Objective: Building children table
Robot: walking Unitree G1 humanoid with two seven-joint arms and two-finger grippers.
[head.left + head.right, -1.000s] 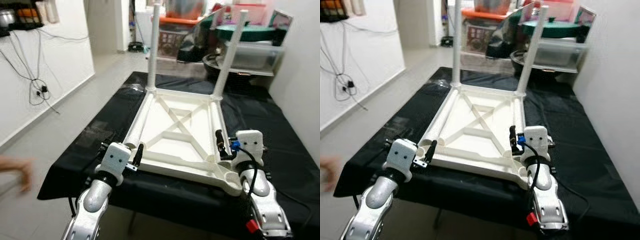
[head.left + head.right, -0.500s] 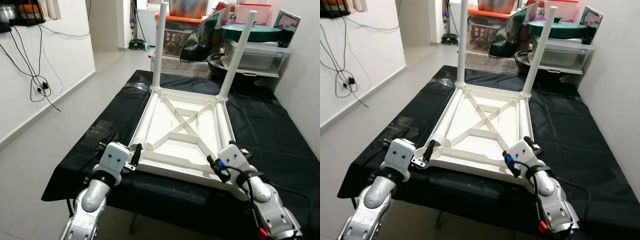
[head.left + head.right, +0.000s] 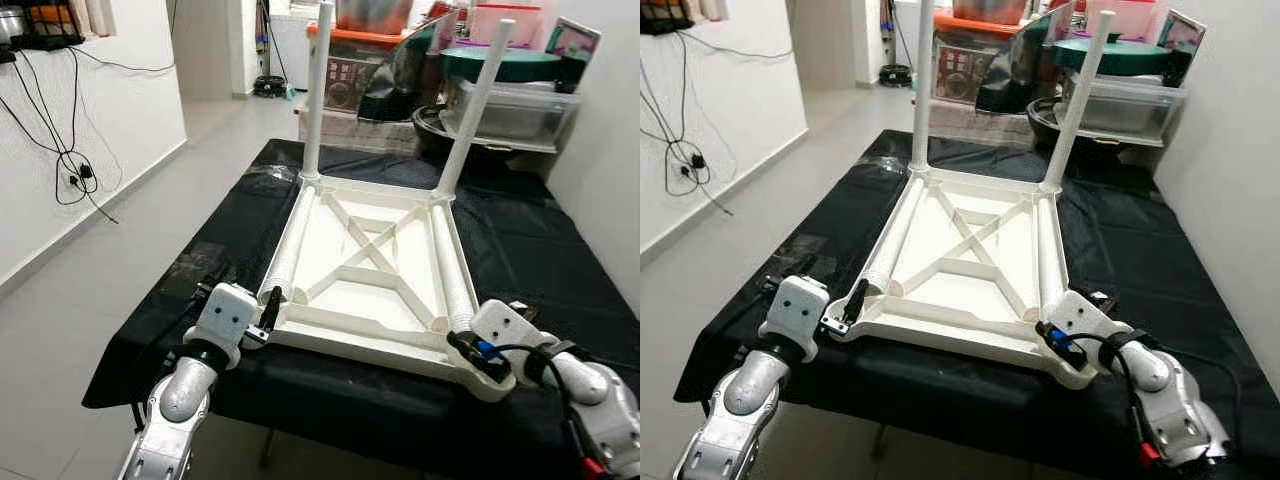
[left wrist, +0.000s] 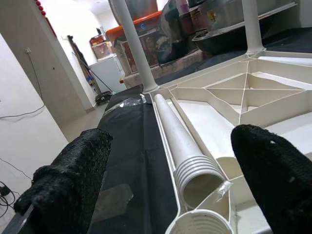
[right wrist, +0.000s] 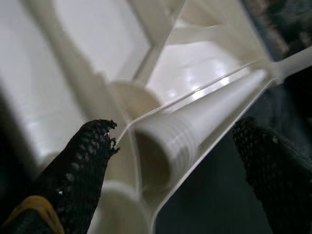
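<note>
Tabletop (image 3: pixel 370 262) lies upside down on the black cloth (image 3: pixel 560 260), two legs screwed in, two loose legs (image 4: pixel 183 144) lying inside; we judge them light, stiff, slick plastic, best gripped at the ribbed threads. Our left gripper (image 4: pixel 170 161) and right gripper (image 5: pixel 175 161) gape wide, empty, each facing a loose leg's threaded end.

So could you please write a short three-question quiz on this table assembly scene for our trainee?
1. True or false: the tabletop lies upside down on the black cloth.
2. How many legs stand upright in the far sockets? A) none B) two C) four
3. Fill in: the loose legs lie inside the frame along its two ____ sides.

Key
1. True. Its ribbed underside faces up.
2. B. Two upright legs stand at the far corners.
3. Long. One lies by the left gripper, one by the right gripper; each gripper is open at a near corner.
</note>
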